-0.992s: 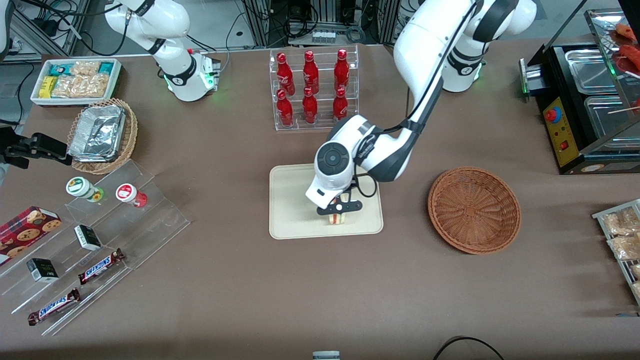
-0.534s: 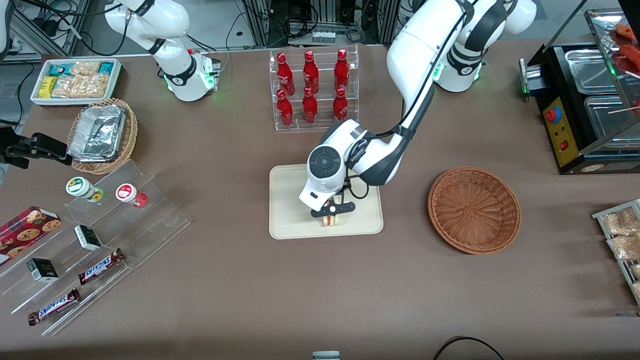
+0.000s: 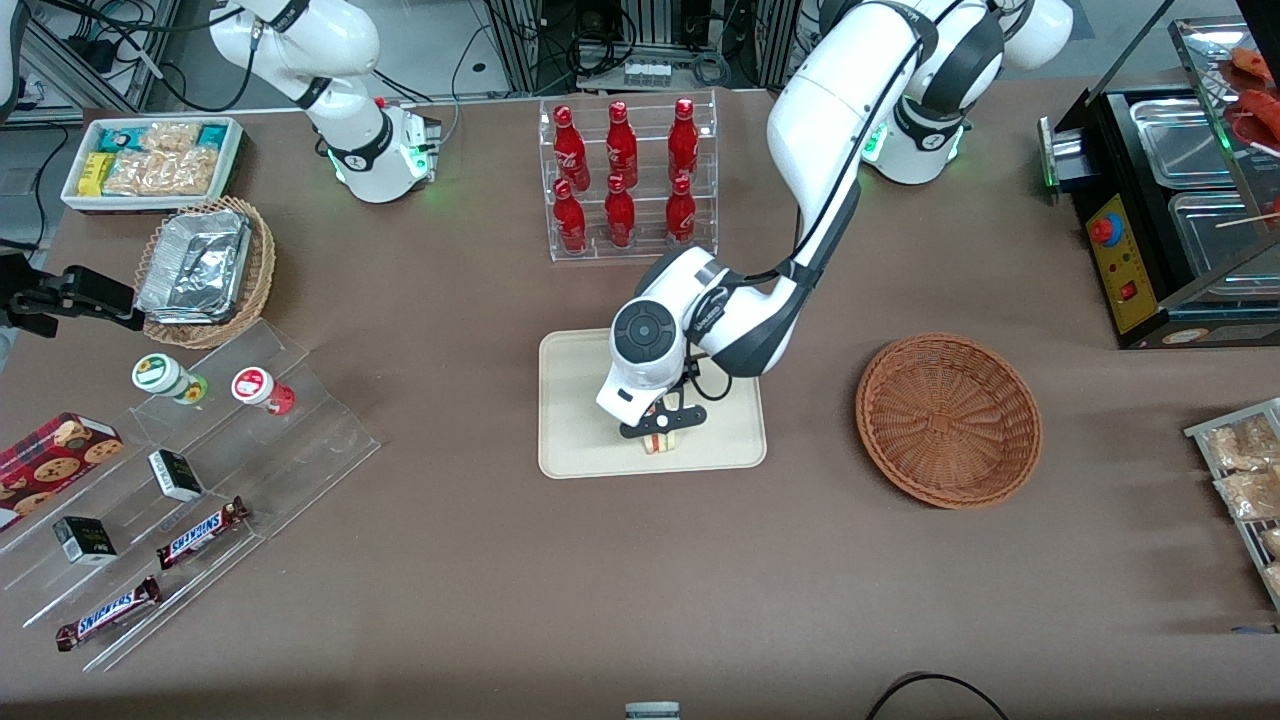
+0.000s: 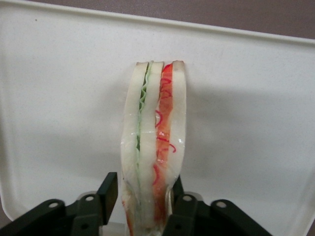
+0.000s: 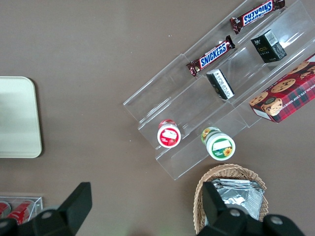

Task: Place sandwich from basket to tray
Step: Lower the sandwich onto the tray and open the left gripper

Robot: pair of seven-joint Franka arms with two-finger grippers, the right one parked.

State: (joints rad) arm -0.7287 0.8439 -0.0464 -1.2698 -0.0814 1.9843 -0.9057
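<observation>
- Since a second ago, the end effector has shifted a little toward the parked arm's end of the counter and sunk lower over the tray.
- Its fingers are clamped on the sandwich, one against each bread face.
- Standing on edge, the sandwich sits directly under the end effector, low over the tray's part nearest the front camera; contact with the tray cannot be told.
- Green and red filling layers show along its edge.
- Well apart, toward the working arm's end, sits the reddish-brown wicker basket.
</observation>
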